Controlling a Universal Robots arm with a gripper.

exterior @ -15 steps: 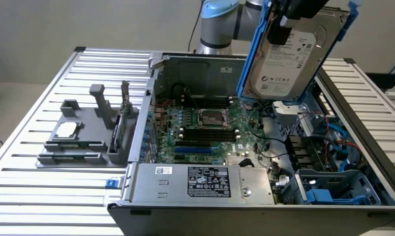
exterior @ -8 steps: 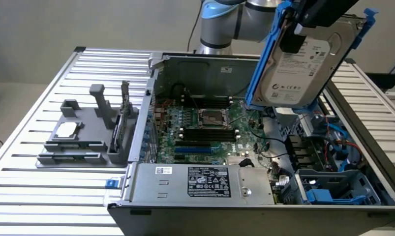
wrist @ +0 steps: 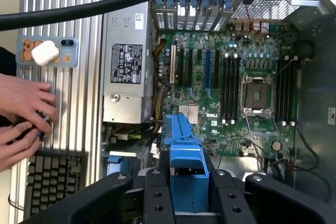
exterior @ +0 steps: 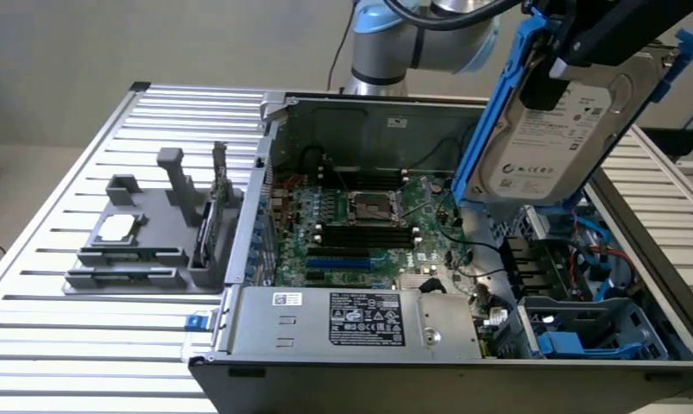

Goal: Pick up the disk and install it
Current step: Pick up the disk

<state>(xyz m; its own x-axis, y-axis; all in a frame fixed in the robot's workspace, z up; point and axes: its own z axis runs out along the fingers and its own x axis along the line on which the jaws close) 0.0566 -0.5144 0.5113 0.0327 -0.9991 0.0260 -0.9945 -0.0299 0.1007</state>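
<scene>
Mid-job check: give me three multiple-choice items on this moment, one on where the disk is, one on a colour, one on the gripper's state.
1. Where is the disk?
A. on the grey holder
B. in the air over the open computer case
C. on the keyboard
2. What colour is its carrier?
A. red
B. yellow
C. blue
3. The gripper is:
A. shut on the disk
B. open and empty
C. resting on the table
Answers: 1 B, it hangs above the case at the exterior view's right; 2 C, blue rails frame it; 3 A, the carrier sits clamped in it.
</scene>
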